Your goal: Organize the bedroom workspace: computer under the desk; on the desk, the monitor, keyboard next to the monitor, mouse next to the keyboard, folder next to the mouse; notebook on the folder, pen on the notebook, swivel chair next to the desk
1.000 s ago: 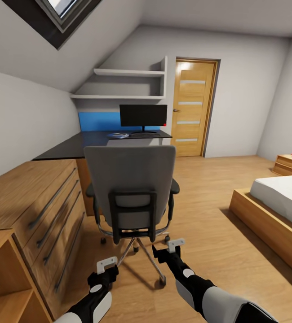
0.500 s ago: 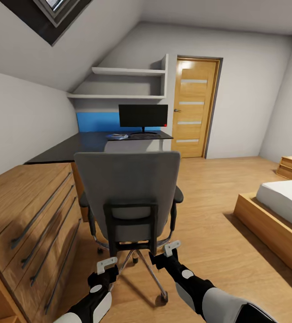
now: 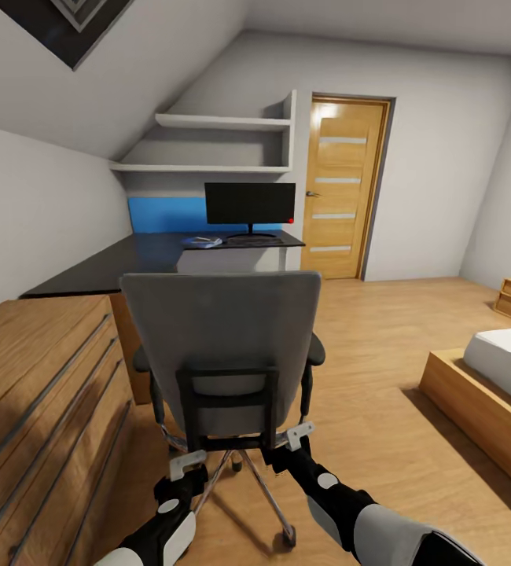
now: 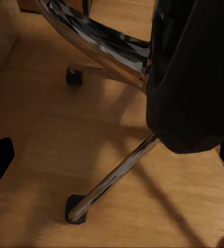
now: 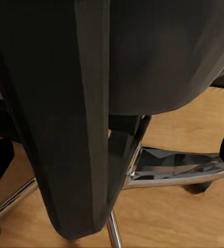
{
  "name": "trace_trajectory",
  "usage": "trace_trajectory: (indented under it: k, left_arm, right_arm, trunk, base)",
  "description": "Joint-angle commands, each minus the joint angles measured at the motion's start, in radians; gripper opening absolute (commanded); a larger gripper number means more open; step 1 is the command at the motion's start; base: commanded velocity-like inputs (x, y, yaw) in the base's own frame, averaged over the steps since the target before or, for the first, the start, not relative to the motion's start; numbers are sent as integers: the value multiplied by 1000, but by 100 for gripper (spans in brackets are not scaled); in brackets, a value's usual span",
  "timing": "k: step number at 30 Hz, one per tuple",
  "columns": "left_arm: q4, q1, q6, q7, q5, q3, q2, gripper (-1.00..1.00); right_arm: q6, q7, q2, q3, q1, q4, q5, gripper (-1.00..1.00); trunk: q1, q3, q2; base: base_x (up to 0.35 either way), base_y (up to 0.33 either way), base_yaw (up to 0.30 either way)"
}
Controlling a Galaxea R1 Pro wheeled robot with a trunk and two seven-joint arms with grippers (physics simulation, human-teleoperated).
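You've rolled closer to the swivel chair [image 3: 222, 346], both pincers, left [image 3: 186, 465] and right [image 3: 299, 435], spread wide behind its backrest.

chair [image 3: 222, 338]: grey back, black frame, chrome base
desk [image 3: 130, 259]: black top
monitor [image 3: 249, 203]: black, red dot
door [image 3: 342, 189]: orange wood

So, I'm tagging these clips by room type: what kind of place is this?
Most likely an attic bedroom with a work corner: a bed at the right, a black desk carrying a monitor, and a sloped ceiling.
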Motion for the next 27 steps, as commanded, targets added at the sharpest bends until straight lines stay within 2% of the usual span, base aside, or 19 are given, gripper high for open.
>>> trace_trajectory:
  k: [1,27]
  left_arm:
    - [1,-1,-5,7,8,-3,1,100]
    - [1,-1,-7,8,8,-3,1,100]
  right_arm:
    - [-5,3,0,-12,-1,2,-16,100]
    - [-6,3,0,-12,-1,2,-15,100]
  trunk:
    - [0,-1,0]
    - [0,-1,0]
  base:
    - [320,-102,0]
    - [316,-164,0]
